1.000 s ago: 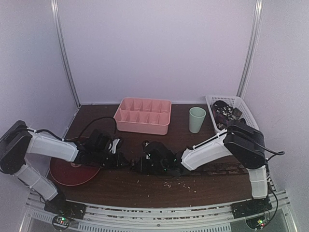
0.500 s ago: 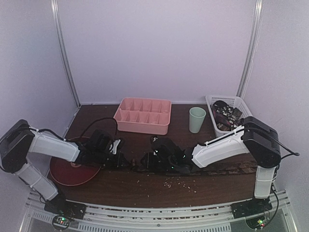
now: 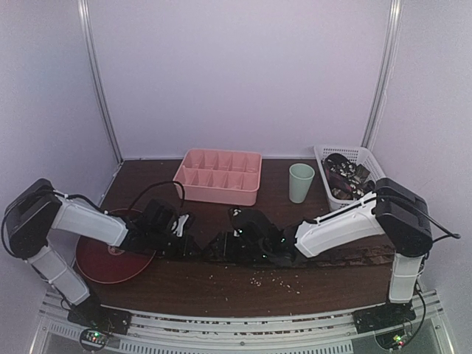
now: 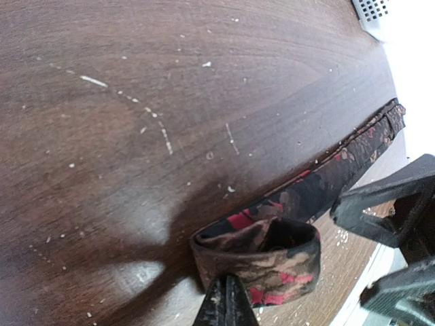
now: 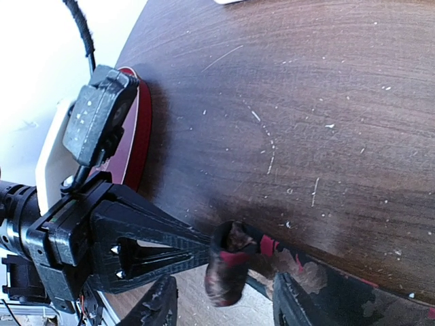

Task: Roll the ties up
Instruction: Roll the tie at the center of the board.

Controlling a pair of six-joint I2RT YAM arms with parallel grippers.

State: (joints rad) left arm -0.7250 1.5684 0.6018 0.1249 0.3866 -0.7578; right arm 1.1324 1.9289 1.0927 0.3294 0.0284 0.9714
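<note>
here the left pincer (image 4: 228, 303) clamps the tie (image 4: 272, 255) at its coil, the right pincer (image 5: 224, 303) open astride it.

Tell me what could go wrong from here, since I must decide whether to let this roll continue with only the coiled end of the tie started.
1. The loose coil of the dark red-patterned fabric tie is held only by the left gripper, which pinches its wall. The right gripper straddles it with jaws apart, so the coil may spring open.
2. Both grippers crowd the coil, so another move could knock their fingers together.
</note>
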